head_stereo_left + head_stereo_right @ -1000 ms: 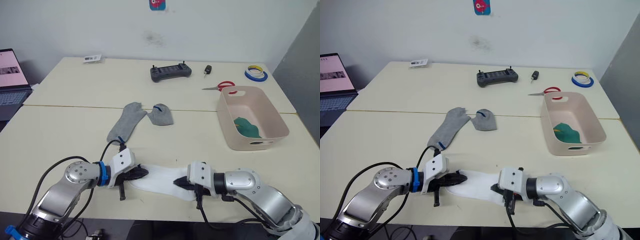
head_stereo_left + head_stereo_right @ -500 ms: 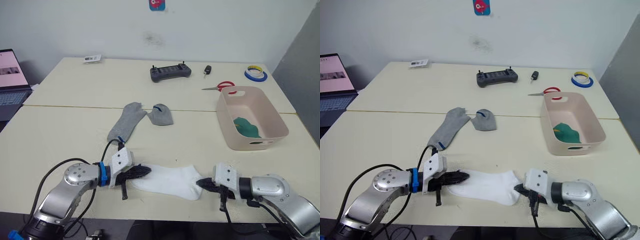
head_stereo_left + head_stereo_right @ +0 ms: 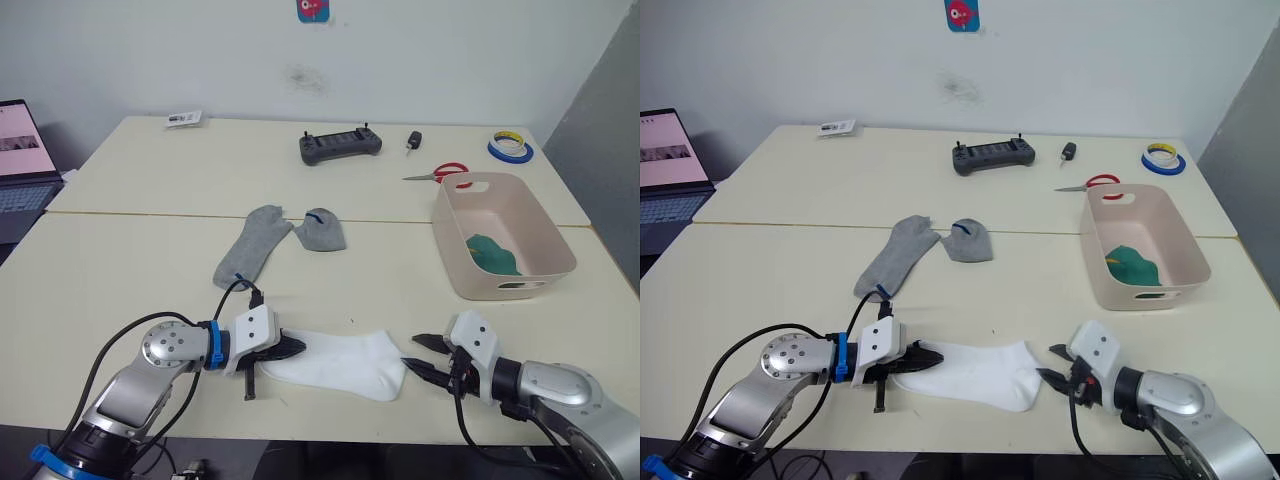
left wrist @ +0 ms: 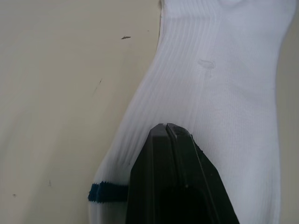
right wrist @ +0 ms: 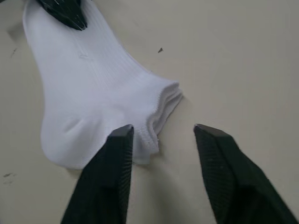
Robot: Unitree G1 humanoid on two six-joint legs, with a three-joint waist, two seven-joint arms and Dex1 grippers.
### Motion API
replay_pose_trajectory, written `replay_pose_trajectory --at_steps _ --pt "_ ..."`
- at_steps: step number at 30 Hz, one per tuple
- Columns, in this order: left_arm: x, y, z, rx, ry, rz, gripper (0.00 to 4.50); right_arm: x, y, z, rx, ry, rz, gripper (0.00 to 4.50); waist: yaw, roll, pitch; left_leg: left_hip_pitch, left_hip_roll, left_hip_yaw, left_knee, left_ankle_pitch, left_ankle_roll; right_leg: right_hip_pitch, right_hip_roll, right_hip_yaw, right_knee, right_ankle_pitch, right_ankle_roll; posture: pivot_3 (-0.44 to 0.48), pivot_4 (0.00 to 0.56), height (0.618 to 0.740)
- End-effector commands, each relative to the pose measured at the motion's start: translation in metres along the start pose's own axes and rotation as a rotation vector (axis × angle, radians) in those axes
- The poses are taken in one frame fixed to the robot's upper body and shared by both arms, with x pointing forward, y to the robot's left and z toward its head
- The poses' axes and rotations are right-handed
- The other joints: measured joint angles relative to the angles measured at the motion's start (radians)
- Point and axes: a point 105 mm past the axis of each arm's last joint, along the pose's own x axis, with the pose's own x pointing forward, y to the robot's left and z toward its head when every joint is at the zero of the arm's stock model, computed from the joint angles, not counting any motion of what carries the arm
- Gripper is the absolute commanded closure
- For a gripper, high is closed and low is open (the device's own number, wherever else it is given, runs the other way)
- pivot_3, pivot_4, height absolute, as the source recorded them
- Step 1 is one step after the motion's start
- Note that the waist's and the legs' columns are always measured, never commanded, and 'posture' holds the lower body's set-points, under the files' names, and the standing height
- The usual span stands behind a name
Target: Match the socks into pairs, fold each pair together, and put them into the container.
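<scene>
The left gripper [image 3: 290, 348] stayed clamped on one end of the white socks [image 3: 335, 363], while the right gripper [image 3: 423, 354], a second earlier closed on the other end, had let go and drawn back, fingers apart. The stacked pair lay flat and stretched between them, unfolded; the container [image 3: 455, 262] stood beyond the right gripper.

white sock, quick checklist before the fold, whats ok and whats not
1. Left hand shut on the white sock: ok.
2. Right hand gripping the other end: not ok, open, just off the edge.
3. Both white socks stacked: cannot tell, layered edges only.
4. Sock flat on the table: ok.
5. Tub has room: ok, green sock inside.
6. Grey socks out of the way: ok.
</scene>
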Motion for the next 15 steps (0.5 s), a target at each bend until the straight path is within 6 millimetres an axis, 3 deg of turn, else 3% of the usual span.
replay_pose_trajectory --at_steps 1,7,11,15 --pt "0.004 -0.004 -0.009 -0.02 0.03 -0.007 4.5 0.008 0.004 0.003 -0.009 -0.007 -0.035 1.45 0.0 0.0 0.0 0.0 0.0 0.0 0.0 0.0 0.0 0.0 0.0 0.0 0.0 0.0 0.0 0.0 0.15 0.737" --pt "0.004 0.0 -0.003 -0.017 0.007 0.021 4.5 0.02 0.012 -0.01 -0.017 0.066 -0.011 1.45 0.0 0.0 -0.001 0.0 -0.001 0.0 0.0 0.0 0.0 0.0 0.0 0.0 0.0 0.0 0.0 0.0 0.15 0.737" --pt "0.0 0.003 0.005 -0.015 -0.027 0.049 4.5 0.023 0.018 -0.01 -0.019 0.075 0.016 2.4 -0.001 0.0 -0.001 0.0 0.0 0.0 0.0 0.0 0.0 0.0 0.0 0.0 0.0 0.0 0.0 0.0 0.15 0.737" --pt "-0.004 0.005 0.011 -0.014 -0.046 0.063 4.5 0.018 0.009 -0.009 -0.029 0.078 0.005 3.78 -0.001 0.0 -0.001 0.0 0.0 0.0 0.0 0.0 0.0 0.0 0.0 0.0 0.0 0.0 0.0 0.0 0.15 0.737"
